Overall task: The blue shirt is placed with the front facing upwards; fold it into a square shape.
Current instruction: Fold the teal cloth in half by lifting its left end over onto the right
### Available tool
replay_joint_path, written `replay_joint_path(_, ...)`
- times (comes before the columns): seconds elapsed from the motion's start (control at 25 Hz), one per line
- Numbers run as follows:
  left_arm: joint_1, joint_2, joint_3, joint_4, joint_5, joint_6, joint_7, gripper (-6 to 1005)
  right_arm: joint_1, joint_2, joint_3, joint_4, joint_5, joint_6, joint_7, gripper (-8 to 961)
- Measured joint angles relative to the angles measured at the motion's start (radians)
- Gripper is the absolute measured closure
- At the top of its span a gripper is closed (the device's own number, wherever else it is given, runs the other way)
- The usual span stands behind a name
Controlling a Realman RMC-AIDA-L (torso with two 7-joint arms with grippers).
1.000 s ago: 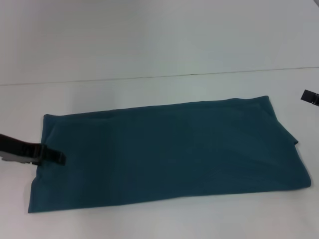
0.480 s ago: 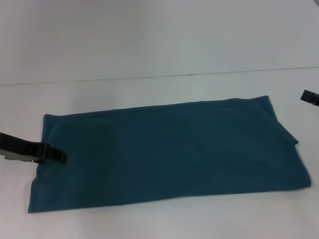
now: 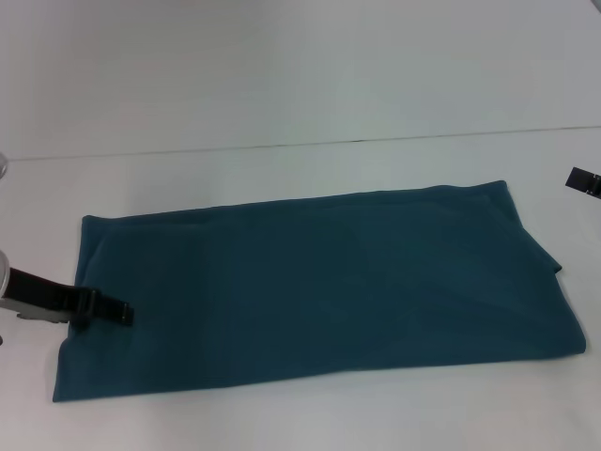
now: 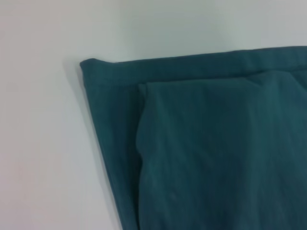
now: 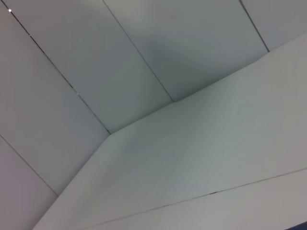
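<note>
The left gripper (image 3: 120, 314) reaches in from the table's left edge, its dark tip lying over the left end of the blue shirt (image 3: 319, 282), a little nearer the front corner of that end than the back one. Whether its fingers are parted or closed, or have any cloth between them, cannot be told from the head view (the left wrist view shows none of its own fingers). That wrist view looks down on 1 corner of the shirt (image 4: 211, 143), where a hemmed band runs along the edge and a second layer of cloth lies folded on top of it, stopping short of both edges.

The shirt lies flat on the white table (image 3: 282, 169) as a long folded band, plain teal side up, stretching from near the left edge almost to the right edge. At its right end a folded flap juts out to a point.

The right gripper (image 3: 584, 181) shows only as a dark tip at the table's right edge, clear of the cloth; its opening cannot be told.
</note>
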Motion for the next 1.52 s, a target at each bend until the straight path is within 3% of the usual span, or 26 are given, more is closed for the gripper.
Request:
replay_joint_path(0.36,-0.001,-0.001,-0.005,0.032,-0.010,0.011,0.002,292,0.000,-0.002,0.000,0.000,0.000,0.000,0.000,36)
replay_joint_path(0.52,-0.002,0.012,-0.005,0.057,-0.006,0.017,-0.030,292,0.000,-0.002,0.000,0.000,0.000,0.000,0.000,36)
replay_joint_path(1.52,-0.008,0.017,0.000,-0.017,0.075,-0.066,-0.094,289,-0.008,0.001,0.000,0.000,0.000,0.002,-0.006,37)
